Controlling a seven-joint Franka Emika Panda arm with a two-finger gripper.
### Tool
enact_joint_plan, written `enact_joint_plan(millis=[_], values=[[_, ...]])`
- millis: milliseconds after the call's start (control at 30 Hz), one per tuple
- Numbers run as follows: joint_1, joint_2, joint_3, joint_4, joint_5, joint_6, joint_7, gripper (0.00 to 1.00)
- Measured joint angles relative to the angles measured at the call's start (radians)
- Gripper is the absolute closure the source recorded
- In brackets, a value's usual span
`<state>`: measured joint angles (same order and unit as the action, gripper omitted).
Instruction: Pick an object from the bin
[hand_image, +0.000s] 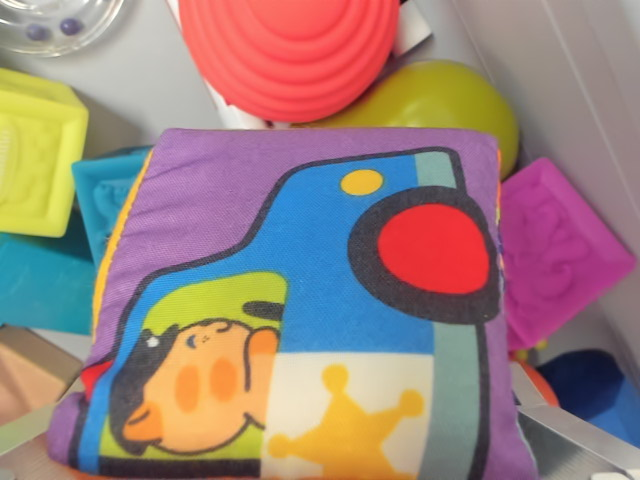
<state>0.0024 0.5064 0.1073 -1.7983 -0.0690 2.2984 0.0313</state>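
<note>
Grey bin floor (150, 80) under squarish purple cloth cube (300, 310), car picture sideways; pincer (300, 455) state unclear

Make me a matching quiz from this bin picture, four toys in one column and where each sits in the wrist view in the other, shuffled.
Things:
1. cloth block
2. coral ridged dome
3. magenta block
4. yellow-green block

Places:
A. top centre
B. left edge
C. centre, filling most of the view
D. right side

Pairs: 1-C, 2-A, 3-D, 4-B
</note>
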Motion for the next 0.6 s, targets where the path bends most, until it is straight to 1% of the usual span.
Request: enact_joint_plan(millis=[233,600], values=[[-0.001,-0.037,0.002,0.010,0.005,-0.046,-0.003,1.00],[-0.002,-0.099,0.004,0.045,0.015,-0.141,-0.010,1.00]])
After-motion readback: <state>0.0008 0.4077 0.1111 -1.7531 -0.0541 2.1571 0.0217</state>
